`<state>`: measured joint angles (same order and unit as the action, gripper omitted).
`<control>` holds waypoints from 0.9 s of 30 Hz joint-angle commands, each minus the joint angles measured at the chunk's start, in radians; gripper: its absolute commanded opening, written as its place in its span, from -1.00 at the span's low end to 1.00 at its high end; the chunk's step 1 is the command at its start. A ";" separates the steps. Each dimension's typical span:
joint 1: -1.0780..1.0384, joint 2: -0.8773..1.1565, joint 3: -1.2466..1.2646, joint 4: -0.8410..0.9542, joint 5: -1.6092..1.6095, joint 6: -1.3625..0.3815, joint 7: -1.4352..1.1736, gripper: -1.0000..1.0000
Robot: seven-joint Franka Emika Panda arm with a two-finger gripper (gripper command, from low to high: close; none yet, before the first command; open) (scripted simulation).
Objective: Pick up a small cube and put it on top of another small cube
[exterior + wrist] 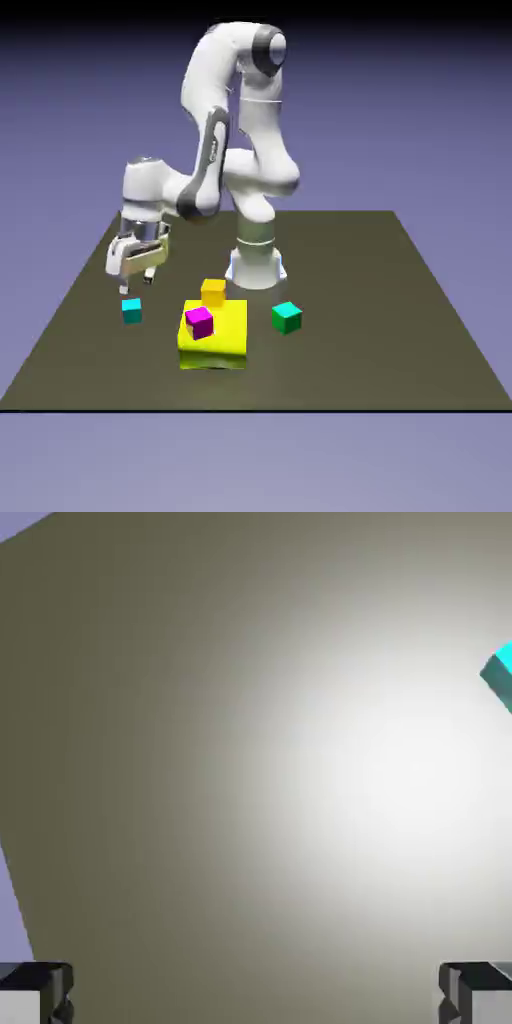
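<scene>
small cyan cube (132,312), leftmost in the exterior view: we find it flat on the table (350,370), near ten o'clock of the yellow block (214,357). we judge it light, stiff and hardly fragile, its smooth faces perhaps prone to slip or pivot if pinched at the corners. we would take it by two opposite upright faces, at mid-height, pads flush. gripper (137,283), at twelve o'clock of the cube and above it: released, fingers wide apart, nothing between them. in the hand view the cube lies past two o'clock, cut by the border and oblique to the fingers, so we expect a shift and a turn before descent. magenta cube (199,323), overlapping the block's top, and orange cube (213,292), at its twelve o'clock; we cannot tell the latter's support. green cube (287,318), rightmost, near two o'clock of the block.
</scene>
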<state>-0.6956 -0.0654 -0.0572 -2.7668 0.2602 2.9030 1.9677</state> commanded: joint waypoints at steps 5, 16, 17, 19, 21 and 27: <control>-0.114 0.089 -0.010 0.008 0.046 -0.024 0.218 0.00; -0.336 0.377 0.146 0.073 0.233 0.120 0.259 0.00; -0.357 0.413 0.173 0.082 0.258 0.148 0.237 0.00; -0.362 0.421 0.180 0.085 0.264 0.154 0.232 -1.00; -0.341 0.385 0.152 0.075 0.239 0.127 0.254 -1.00; -0.216 0.168 -0.012 0.016 0.088 -0.036 0.382 -1.00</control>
<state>-0.9116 0.1026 -0.0688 -2.7509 0.3483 2.8682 2.3501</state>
